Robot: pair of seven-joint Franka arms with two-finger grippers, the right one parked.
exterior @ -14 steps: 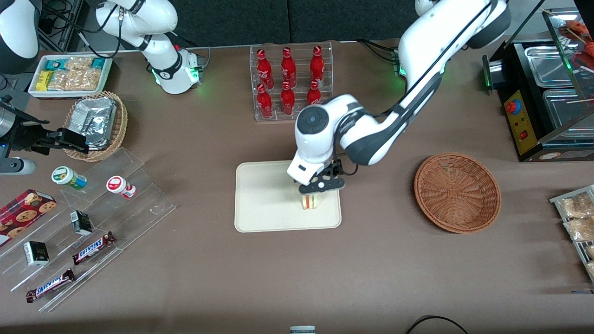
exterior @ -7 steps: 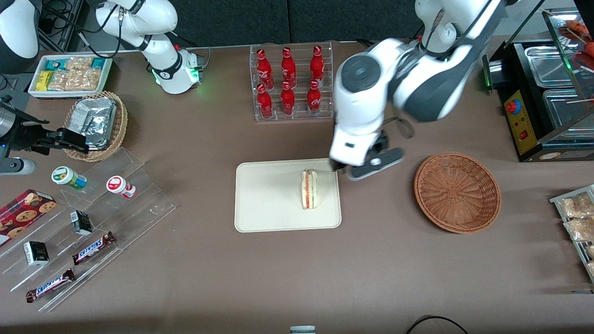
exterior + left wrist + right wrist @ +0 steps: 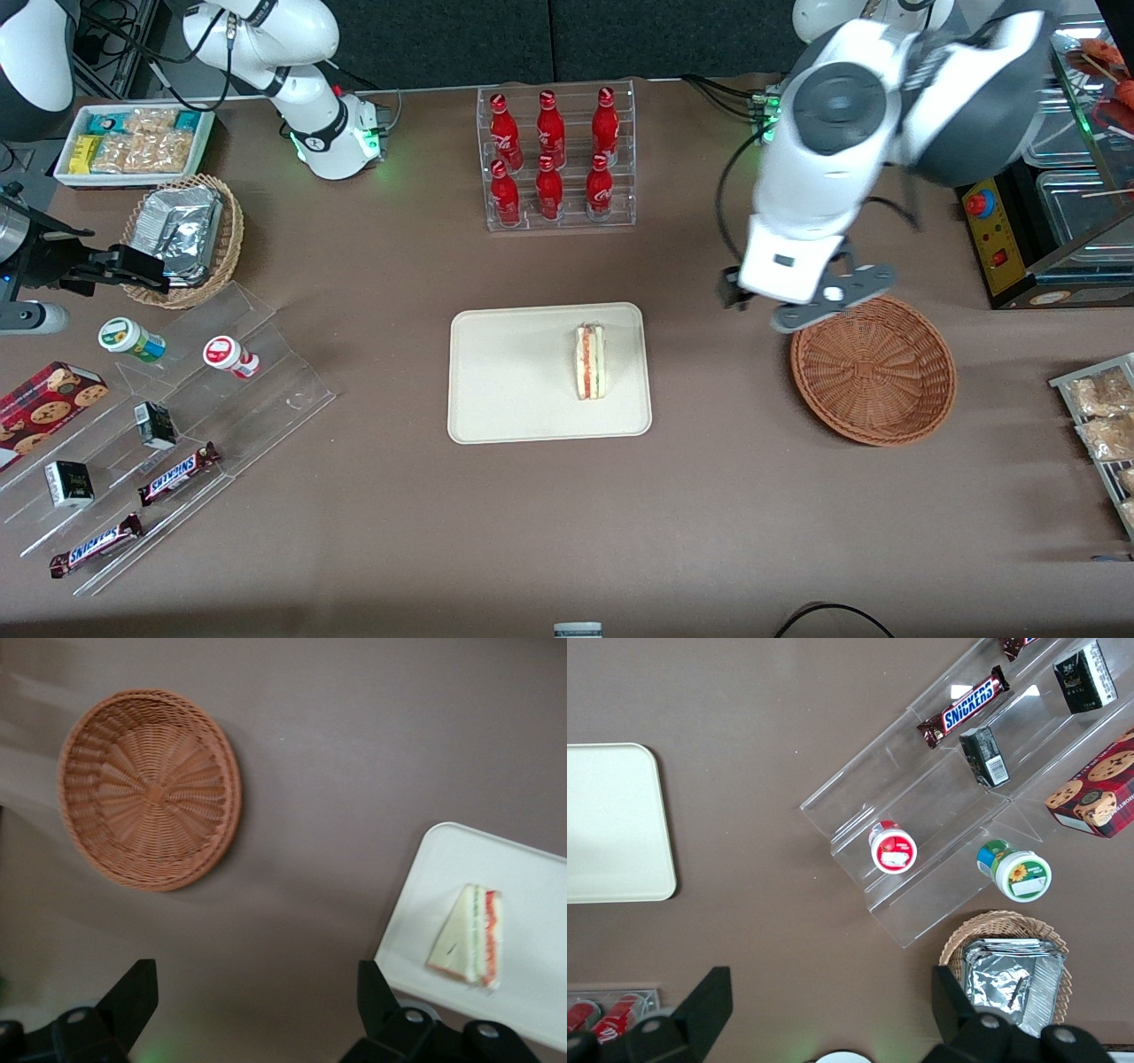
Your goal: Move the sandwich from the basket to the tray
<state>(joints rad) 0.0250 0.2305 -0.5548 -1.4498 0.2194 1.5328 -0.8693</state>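
Now sandwich [image 3: 591, 361] near tray [image 3: 514, 399] edge, jaws apart

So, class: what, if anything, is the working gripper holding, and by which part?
Nothing. The gripper is open and empty, above the basket rim; the sandwich lies on the tray.

gripper [image 3: 802, 301] up over bare counter [image 3: 709, 372] between tray [image 3: 496, 390] and basket [image 3: 873, 368], fingers [image 3: 133, 997] wide apart; sandwich [image 3: 591, 361] unblocked from above.
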